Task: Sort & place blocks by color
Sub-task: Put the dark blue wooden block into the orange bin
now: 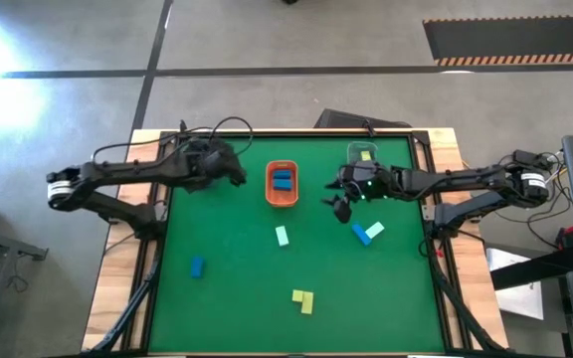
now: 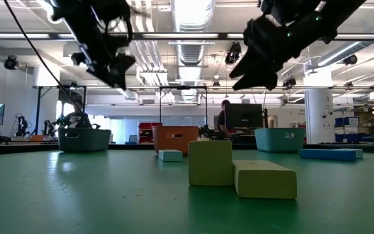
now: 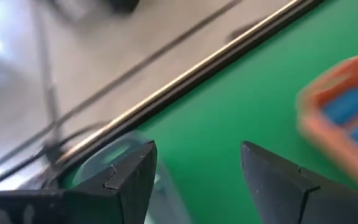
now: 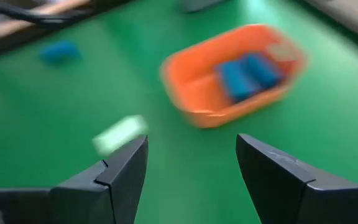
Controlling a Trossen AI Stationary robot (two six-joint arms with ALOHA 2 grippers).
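Observation:
My left gripper [image 1: 235, 175] is open and empty above the table's far left part, just left of the orange tray [image 1: 282, 185], which holds two dark blue blocks [image 4: 248, 73]. My right gripper [image 1: 340, 202] is open and empty above the mat, right of the orange tray. A mint block [image 1: 283, 236] lies flat on the mat near the middle and also shows in the right wrist view [image 4: 120, 134]. A blue block [image 1: 361, 235] and a mint block [image 1: 375, 230] lie side by side below my right gripper. Another blue block [image 1: 197, 267] lies near left. Two yellow blocks [image 1: 303, 298] lie near the front edge.
A grey tray [image 1: 363, 154] with a yellowish block in it stands at the far right. Another grey tray [image 2: 83, 138] stands at the far left, mostly under my left arm in the high view. The table's wooden rim [image 1: 132, 249] frames the mat.

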